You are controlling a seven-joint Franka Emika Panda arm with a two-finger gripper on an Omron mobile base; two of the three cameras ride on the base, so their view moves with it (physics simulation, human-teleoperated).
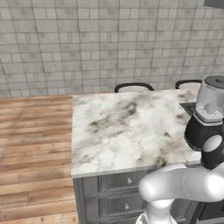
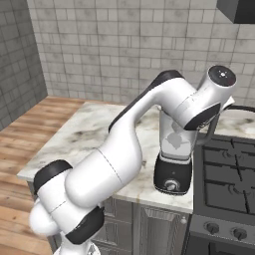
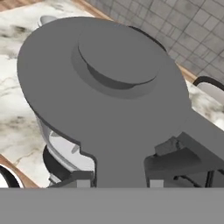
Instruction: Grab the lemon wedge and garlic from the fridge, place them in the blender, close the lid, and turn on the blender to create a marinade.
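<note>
The blender (image 1: 205, 127) stands at the right end of the marble counter (image 1: 122, 127), with a black base (image 2: 173, 175) and a clear jar (image 2: 174, 139). The dark grey lid (image 3: 109, 83) lies over the jar's mouth, and a strip of the jar rim (image 3: 57, 144) shows below it. My gripper (image 3: 127, 171) is shut on the lid's side tab, with one finger on each side. The lid (image 1: 215, 81) tops the jar in the left base view. Pale shapes show inside the jar, too blurred to name. The lemon wedge and garlic are hidden, and the fridge is out of view.
A black stovetop (image 2: 224, 174) adjoins the counter right of the blender, under a dark hood (image 2: 239, 10). Two black chair backs (image 1: 133, 86) rise behind the counter's far edge. Wooden floor (image 1: 35, 144) lies to the left, and grey drawers (image 1: 122, 181) sit below the counter.
</note>
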